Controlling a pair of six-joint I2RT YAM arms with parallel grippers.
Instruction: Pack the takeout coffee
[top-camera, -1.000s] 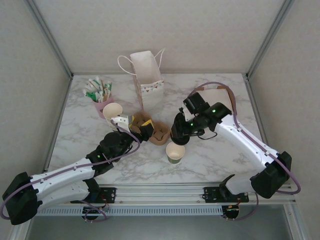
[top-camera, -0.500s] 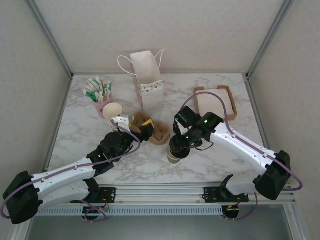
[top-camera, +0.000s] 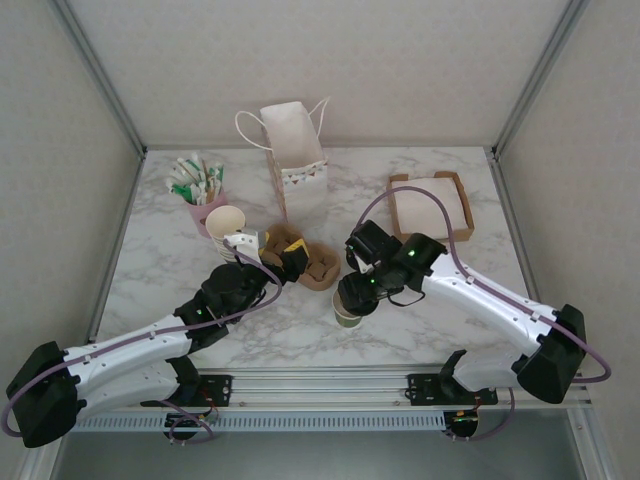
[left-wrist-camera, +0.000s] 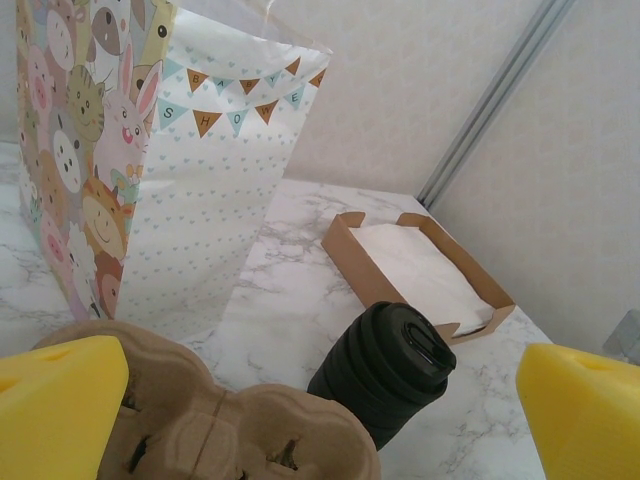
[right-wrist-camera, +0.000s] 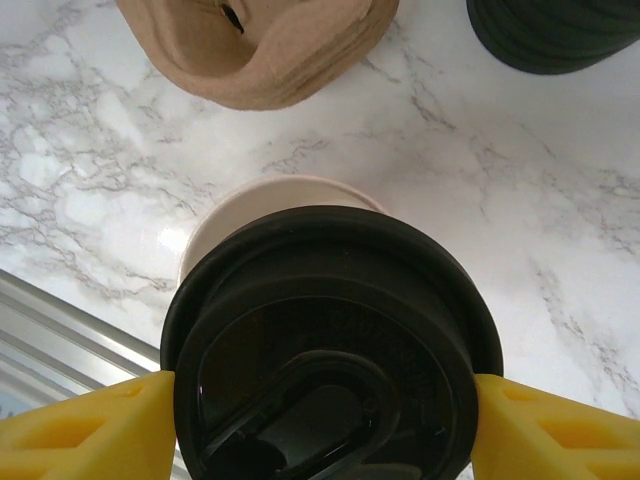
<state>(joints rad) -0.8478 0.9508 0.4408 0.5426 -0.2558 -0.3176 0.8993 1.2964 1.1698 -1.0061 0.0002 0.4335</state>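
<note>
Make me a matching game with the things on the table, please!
Things:
1. black lid
2. gift bag
3. cup carrier
4. brown tray

Places:
A. back right of the table
B. standing upright at the back, middle
C. gripped by the right gripper, over the paper cup
D. by the open left gripper

Pairs: 1-C, 2-B, 3-D, 4-A

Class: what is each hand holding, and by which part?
The right hand grips the black lid by opposite sides of its rim, over the paper cup. The left hand is open, holding nothing.
</note>
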